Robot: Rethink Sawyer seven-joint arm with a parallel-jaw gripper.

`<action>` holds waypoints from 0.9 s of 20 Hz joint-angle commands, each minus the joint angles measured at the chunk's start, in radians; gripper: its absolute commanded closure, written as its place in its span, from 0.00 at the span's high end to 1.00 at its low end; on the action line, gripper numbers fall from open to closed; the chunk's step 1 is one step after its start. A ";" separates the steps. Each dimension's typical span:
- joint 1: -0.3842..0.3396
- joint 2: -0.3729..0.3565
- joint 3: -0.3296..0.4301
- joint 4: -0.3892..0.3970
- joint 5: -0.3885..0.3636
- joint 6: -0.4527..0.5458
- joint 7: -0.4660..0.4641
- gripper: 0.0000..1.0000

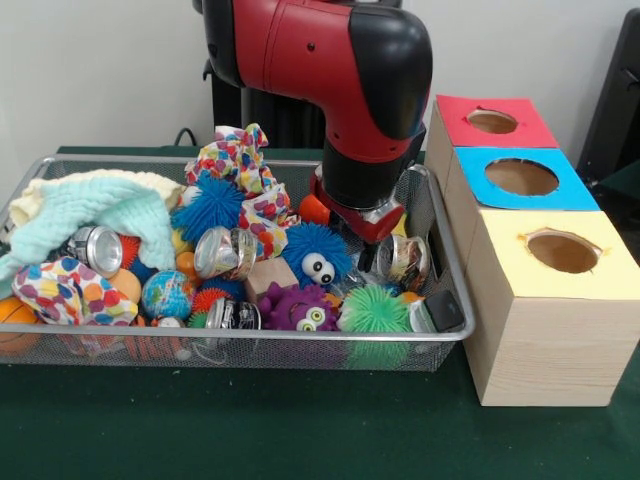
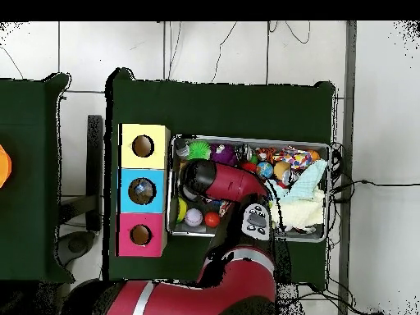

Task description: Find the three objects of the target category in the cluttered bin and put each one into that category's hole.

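Note:
A wire mesh bin (image 1: 250,340) holds a jumble of toys. My gripper (image 1: 375,243) is sunk into the bin's right end, just left of a shiny round tin (image 1: 405,260) and right of a blue fuzzy ball with eyes (image 1: 315,255). The wrist and clutter hide its tips. A purple fuzzy ball (image 1: 300,308) and a green spiky ball (image 1: 375,312) lie at the front rim. Right of the bin stand three boxes with holes: red (image 1: 455,120), blue (image 1: 470,190), yellow (image 1: 600,275). From overhead, my arm (image 2: 201,176) covers the bin's (image 2: 246,139) left part beside the boxes.
Other clutter: a second tin (image 1: 225,250), a globe ball (image 1: 165,293), a wooden block (image 1: 270,275), a mint cloth (image 1: 100,205), a dotted cloth (image 1: 240,160), an orange basketball (image 1: 15,320). Something dark sits in the blue box's hole (image 2: 142,190).

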 commanded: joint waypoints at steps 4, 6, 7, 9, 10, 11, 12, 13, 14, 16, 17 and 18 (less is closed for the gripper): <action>-0.012 0.035 0.045 -0.052 -0.006 0.016 0.083 1.00; -0.009 0.013 0.044 -0.046 -0.004 0.038 0.082 1.00; -0.008 0.003 0.042 -0.047 -0.009 0.048 0.076 1.00; -0.007 -0.016 0.040 -0.052 -0.018 0.067 0.060 1.00; -0.008 -0.015 0.038 -0.059 -0.021 0.070 0.057 1.00; -0.009 -0.014 0.037 -0.066 -0.024 0.072 0.053 1.00; -0.009 -0.013 0.036 -0.072 -0.028 0.071 0.048 1.00; -0.009 -0.020 0.034 -0.078 -0.029 0.087 0.045 1.00; -0.009 -0.026 0.032 -0.082 -0.029 0.099 0.044 1.00; -0.001 -0.053 0.029 -0.074 -0.027 0.132 0.047 1.00; -0.003 -0.060 0.029 -0.080 -0.027 0.148 0.044 1.00; -0.005 -0.067 0.029 -0.086 -0.028 0.164 0.040 1.00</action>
